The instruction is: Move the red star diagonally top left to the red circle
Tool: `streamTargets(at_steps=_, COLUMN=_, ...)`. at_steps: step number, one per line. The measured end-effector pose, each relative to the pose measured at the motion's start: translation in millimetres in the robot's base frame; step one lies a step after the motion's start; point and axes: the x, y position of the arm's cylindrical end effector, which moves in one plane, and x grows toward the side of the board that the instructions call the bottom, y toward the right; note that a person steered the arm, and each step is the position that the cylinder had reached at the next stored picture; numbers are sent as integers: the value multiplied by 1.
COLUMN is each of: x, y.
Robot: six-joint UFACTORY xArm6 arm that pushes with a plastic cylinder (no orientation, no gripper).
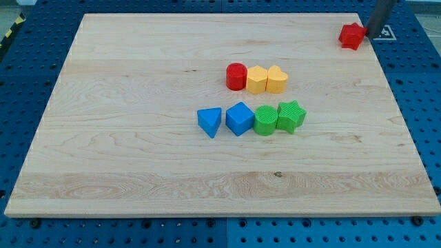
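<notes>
The red star (351, 35) sits near the board's top right corner. My tip (373, 35) is just to the star's right, touching or nearly touching it. The red circle (236, 76) stands near the board's middle, far to the star's left and lower in the view. It is at the left end of a row with a yellow hexagon (257, 79) and a yellow heart (277, 79).
Below that row is a second row: a blue triangle (210, 122), a blue cube (240, 118), a green circle (265, 120) and a green star (291, 115). The wooden board (124, 138) lies on a blue pegboard table.
</notes>
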Motion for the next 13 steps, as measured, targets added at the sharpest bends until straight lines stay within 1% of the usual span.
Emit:
streamTargets(at_steps=2, x=0, y=-43)
streamTargets(at_steps=3, x=14, y=-43)
streamTargets(at_steps=4, x=17, y=-49)
streamTargets(at_steps=5, x=17, y=-71)
streamTargets(at_steps=6, x=20, y=-72)
streamTargets(at_steps=7, x=20, y=-48)
streamTargets(at_steps=8, x=38, y=-48)
streamTargets(at_steps=9, x=40, y=-78)
streamTargets(at_steps=10, x=39, y=-96)
streamTargets(at_steps=11, x=41, y=-102)
streamTargets(at_steps=12, x=58, y=-102)
streamTargets(at_steps=13, x=62, y=-104)
